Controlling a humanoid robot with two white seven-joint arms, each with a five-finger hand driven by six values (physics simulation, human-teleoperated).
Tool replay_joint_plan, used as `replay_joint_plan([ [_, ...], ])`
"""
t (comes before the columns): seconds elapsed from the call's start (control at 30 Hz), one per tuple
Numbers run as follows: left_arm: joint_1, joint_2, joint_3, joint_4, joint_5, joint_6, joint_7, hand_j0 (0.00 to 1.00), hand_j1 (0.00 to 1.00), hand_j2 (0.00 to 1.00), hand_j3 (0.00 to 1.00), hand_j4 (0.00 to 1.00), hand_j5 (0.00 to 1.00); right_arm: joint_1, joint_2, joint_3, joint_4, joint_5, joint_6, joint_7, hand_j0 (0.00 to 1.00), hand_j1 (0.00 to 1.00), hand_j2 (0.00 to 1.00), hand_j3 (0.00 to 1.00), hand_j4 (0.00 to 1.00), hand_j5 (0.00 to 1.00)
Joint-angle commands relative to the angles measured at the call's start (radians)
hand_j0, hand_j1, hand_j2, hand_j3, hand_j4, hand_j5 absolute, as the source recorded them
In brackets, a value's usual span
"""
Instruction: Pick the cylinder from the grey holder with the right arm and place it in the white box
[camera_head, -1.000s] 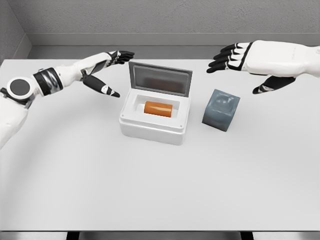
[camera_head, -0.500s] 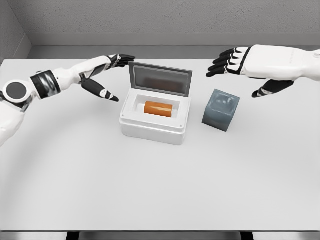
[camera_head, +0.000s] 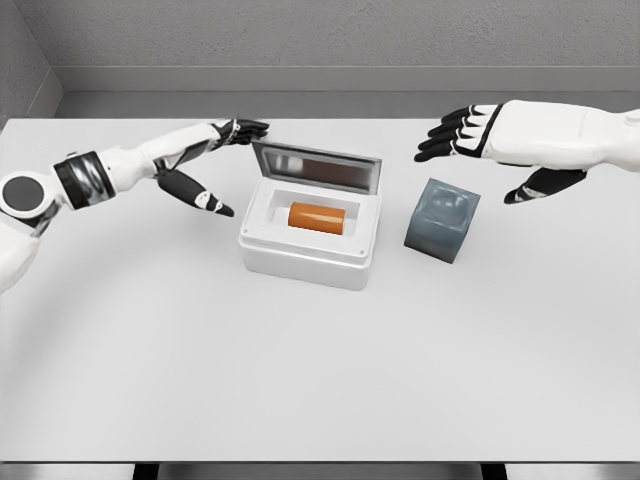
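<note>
Though half-hidden by box (camera_head: 300, 255) walls, cylinder (camera_head: 317, 217) inside.

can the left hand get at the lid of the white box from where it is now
Probably yes. The left hand is open, its fingertips level with the raised lid at its back left corner, and nothing lies between them. The right hand is off over the grey holder.

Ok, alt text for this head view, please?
An orange cylinder lies inside an open white box on a white table, a grey holder beside it. The left hand reaches toward the lid; the right hand hovers open above the holder.
</note>
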Motion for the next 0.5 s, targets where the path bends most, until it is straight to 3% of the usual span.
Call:
replay_joint_plan([
  [0.0,0.002,0.034,0.006,-0.036,0.019,0.001,0.0,1.0,1.0,1.0,1.0,1.0,1.0,0.0,-0.001,-0.002,0.002,-0.005,0.002,-0.001,1.0,1.0,1.0,1.0,1.0,1.0],
  [0.07,0.011,0.042,0.011,-0.036,0.022,0.0,0.0,1.0,1.0,1.0,1.0,1.0,1.0,0.0,-0.001,0.0,0.002,-0.006,0.002,-0.001,1.0,1.0,1.0,1.0,1.0,1.0],
  [0.17,0.078,0.068,0.115,-0.019,0.021,-0.002,0.0,1.0,1.0,1.0,1.0,1.0,1.0,-0.002,0.0,0.0,0.005,-0.006,0.002,-0.001,1.0,1.0,1.0,1.0,1.0,1.0],
  [0.27,0.094,0.085,0.12,0.003,0.053,-0.007,0.0,1.0,1.0,1.0,1.0,1.0,1.0,-0.002,-0.001,0.0,0.005,-0.006,0.002,-0.001,1.0,1.0,1.0,1.0,1.0,1.0],
  [0.37,0.137,0.085,0.198,0.029,0.056,-0.007,0.0,1.0,1.0,1.0,1.0,1.0,1.0,-0.002,0.002,0.0,0.003,-0.006,0.002,-0.001,1.0,1.0,1.0,1.0,1.0,1.0],
  [0.47,0.138,0.086,0.206,0.056,0.054,-0.007,0.0,1.0,1.0,1.0,1.0,1.0,1.0,0.0,0.002,0.0,0.003,-0.006,0.002,-0.001,1.0,1.0,1.0,1.0,1.0,1.0],
])
